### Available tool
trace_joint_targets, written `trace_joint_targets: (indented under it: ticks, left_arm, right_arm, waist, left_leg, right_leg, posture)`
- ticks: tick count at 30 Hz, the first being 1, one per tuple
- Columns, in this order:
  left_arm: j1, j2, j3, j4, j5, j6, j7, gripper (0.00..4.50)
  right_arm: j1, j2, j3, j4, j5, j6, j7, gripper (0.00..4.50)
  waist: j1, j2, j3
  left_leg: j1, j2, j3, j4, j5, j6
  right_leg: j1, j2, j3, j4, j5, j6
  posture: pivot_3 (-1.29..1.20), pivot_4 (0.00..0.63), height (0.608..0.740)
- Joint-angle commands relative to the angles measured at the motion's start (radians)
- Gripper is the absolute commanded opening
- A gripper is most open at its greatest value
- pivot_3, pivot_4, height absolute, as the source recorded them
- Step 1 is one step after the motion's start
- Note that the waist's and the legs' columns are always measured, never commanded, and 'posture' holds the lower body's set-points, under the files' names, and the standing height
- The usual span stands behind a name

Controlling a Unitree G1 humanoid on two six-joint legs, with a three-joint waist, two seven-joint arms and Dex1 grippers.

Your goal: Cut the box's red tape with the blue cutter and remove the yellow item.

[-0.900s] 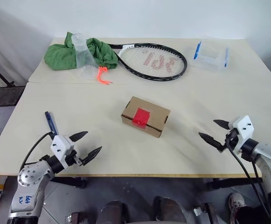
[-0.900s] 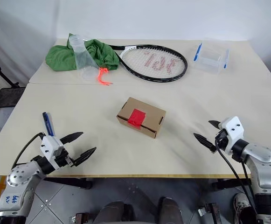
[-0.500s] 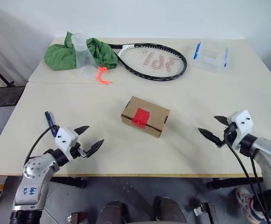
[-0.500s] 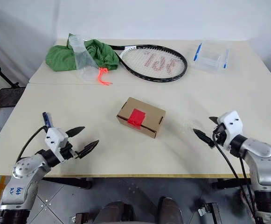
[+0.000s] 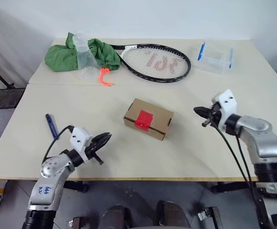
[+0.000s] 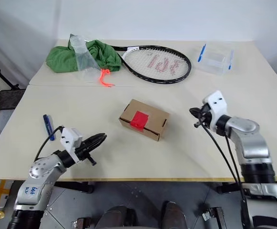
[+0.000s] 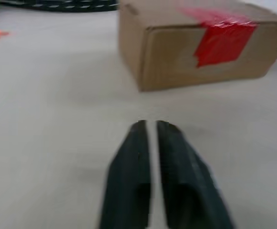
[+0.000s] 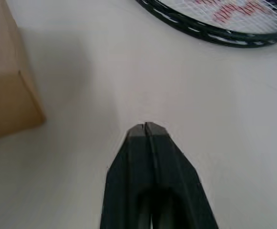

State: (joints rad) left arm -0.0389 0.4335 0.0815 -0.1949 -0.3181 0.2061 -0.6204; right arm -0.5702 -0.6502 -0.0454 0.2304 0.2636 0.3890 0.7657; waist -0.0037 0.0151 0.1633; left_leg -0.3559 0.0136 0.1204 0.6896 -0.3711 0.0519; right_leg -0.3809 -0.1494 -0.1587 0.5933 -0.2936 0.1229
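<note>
The brown cardboard box [image 5: 148, 119] lies mid-table with its flaps down, the red tape [image 5: 144, 120] over its near edge. The blue cutter [image 5: 51, 125] rests flat on the table at the left, outside my left arm. My left gripper [image 5: 106, 138] is shut and empty, pointing level at the box [image 7: 176, 57] and its tape [image 7: 224, 38] from the near left, a short way off. On the box's right, my right gripper [image 5: 198, 110] is shut and empty, its tips [image 8: 145, 126] a short way off the box. The yellow item is on the floor at the left.
At the back lie a tennis racket [image 5: 157, 62], a green cloth [image 5: 62, 57] with a clear plastic cup [image 5: 83, 55] on it, an orange cord [image 5: 105, 76], and a clear container with blue clips [image 5: 216, 56]. A seam [image 5: 71, 85] joins the two tabletops.
Both grippers have shut from open. The right one rose and swung left toward the box's right side. The left one moved right toward the box, away from the cutter.
</note>
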Motion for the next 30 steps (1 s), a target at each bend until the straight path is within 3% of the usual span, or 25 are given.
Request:
trace_joint_targets:
  ticks: [1,9,12,15,19,25,30]
  left_arm:
    - [-0.020,-0.025,-0.050,-0.034,0.007,0.013,0.005,0.03]
    - [-0.113,-0.127,-0.128,0.062,0.079,-0.022,0.075,0.03]
    - [-0.215,-0.178,-0.144,0.198,0.138,-0.102,0.119,0.03]
    - [-0.289,-0.201,-0.146,0.308,0.161,-0.172,0.117,0.03]
    - [-0.376,-0.222,-0.184,0.431,0.178,-0.247,0.056,0.03]
    - [-0.516,-0.254,-0.183,0.638,0.194,-0.338,0.024,0.03]
    - [-0.594,-0.256,-0.169,0.780,0.216,-0.413,0.018,0.03]
  right_arm:
    - [-0.126,0.036,0.037,0.123,-0.053,-0.067,0.009,0.00]
    - [-0.359,0.139,0.162,0.475,-0.179,-0.199,0.080,0.00]
    - [-0.402,0.175,0.212,0.519,-0.216,-0.199,0.141,0.00]
    - [-0.338,0.111,0.270,0.378,-0.240,-0.182,0.270,0.00]
    - [-0.195,-0.001,0.271,0.013,-0.169,0.012,0.403,0.00]
    - [-0.023,-0.127,0.263,-0.423,-0.086,0.256,0.455,0.00]
    - [0.012,-0.137,0.225,-0.633,0.017,0.440,0.408,0.00]
  waist:
    - [-0.002,0.000,0.000]
    - [0.001,0.001,0.001]
    - [0.001,0.001,0.001]
    - [0.002,0.001,0.001]
    - [0.009,0.001,0.001]
    - [0.018,0.000,0.001]
    - [0.022,-0.002,0.002]
  left_leg:
    - [0.000,0.000,0.000,0.000,0.000,0.000]
    - [-0.002,0.000,-0.001,0.001,0.000,0.000]
    - [-0.003,-0.001,-0.001,0.002,0.000,0.000]
    - [-0.004,-0.001,-0.003,0.003,0.000,0.000]
    - [-0.015,-0.002,-0.009,0.007,0.000,0.000]
    - [-0.019,-0.003,-0.007,0.010,0.000,0.000]
    - [-0.018,-0.002,-0.005,0.011,0.000,0.000]
  right_leg:
    - [0.000,0.000,0.000,0.000,0.000,0.000]
    - [-0.001,0.000,-0.001,0.001,0.000,0.000]
    - [-0.001,0.000,-0.001,0.002,0.000,0.000]
    - [-0.001,0.000,-0.003,0.002,0.000,0.000]
    - [-0.007,0.000,-0.005,0.003,0.000,0.001]
    - [-0.012,0.000,-0.005,0.005,0.001,0.002]
    - [-0.012,0.001,-0.004,0.005,0.001,0.002]
  posture:
    - [0.00,0.150,0.740]
    - [0.00,0.150,0.740]
    - [0.00,0.150,0.740]
    - [0.00,0.150,0.740]
    - [0.00,0.150,0.740]
    - [0.00,0.150,0.740]
    - [0.00,0.150,0.740]
